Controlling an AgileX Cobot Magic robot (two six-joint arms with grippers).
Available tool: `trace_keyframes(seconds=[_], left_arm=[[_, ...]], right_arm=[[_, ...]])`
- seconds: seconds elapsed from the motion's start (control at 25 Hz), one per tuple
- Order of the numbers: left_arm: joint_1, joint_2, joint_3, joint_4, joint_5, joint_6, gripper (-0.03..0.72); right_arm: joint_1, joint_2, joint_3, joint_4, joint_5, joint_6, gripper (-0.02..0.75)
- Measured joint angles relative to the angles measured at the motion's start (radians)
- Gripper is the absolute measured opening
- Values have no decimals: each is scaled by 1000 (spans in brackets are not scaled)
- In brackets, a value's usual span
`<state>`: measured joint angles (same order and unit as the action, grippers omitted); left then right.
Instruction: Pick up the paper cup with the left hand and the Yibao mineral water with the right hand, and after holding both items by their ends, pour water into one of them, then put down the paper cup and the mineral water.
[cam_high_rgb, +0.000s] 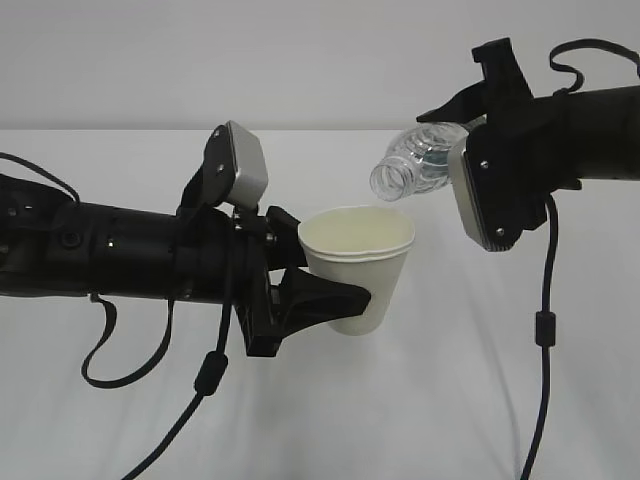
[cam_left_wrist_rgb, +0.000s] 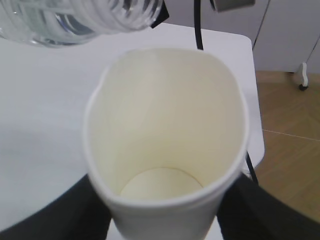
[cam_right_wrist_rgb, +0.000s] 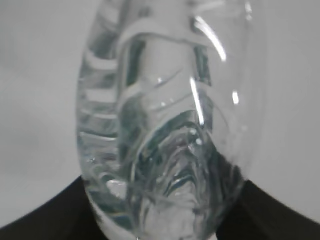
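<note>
My left gripper (cam_high_rgb: 315, 295) is shut on the white paper cup (cam_high_rgb: 357, 265) and holds it upright above the table. In the left wrist view the cup (cam_left_wrist_rgb: 165, 125) fills the frame, squeezed oval, its cream inside looking dry. My right gripper (cam_high_rgb: 470, 160) is shut on the clear Yibao mineral water bottle (cam_high_rgb: 420, 163), tilted with its open mouth down-left, just above the cup's far rim. No stream of water shows. The bottle's ribbed neck shows at the top of the left wrist view (cam_left_wrist_rgb: 75, 20). In the right wrist view the bottle (cam_right_wrist_rgb: 165, 125) fills the frame; no green label shows.
The white table (cam_high_rgb: 450, 400) lies under both arms. Black cables (cam_high_rgb: 545, 320) hang from the left arm (cam_high_rgb: 205, 380) and the right arm. In the left wrist view the table's far edge (cam_left_wrist_rgb: 252, 100) meets a wooden floor (cam_left_wrist_rgb: 290, 150).
</note>
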<state>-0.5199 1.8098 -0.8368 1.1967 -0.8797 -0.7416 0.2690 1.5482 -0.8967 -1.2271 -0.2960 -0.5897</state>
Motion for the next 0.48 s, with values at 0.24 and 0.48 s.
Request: trace_keyframes(seconds=[0.24, 0.48], left_arm=[[0, 0, 0, 0, 0, 0, 426], [0, 0, 0, 0, 0, 0, 426]], right_arm=[[0, 0, 0, 0, 0, -11, 426], [0, 0, 0, 0, 0, -29, 426]])
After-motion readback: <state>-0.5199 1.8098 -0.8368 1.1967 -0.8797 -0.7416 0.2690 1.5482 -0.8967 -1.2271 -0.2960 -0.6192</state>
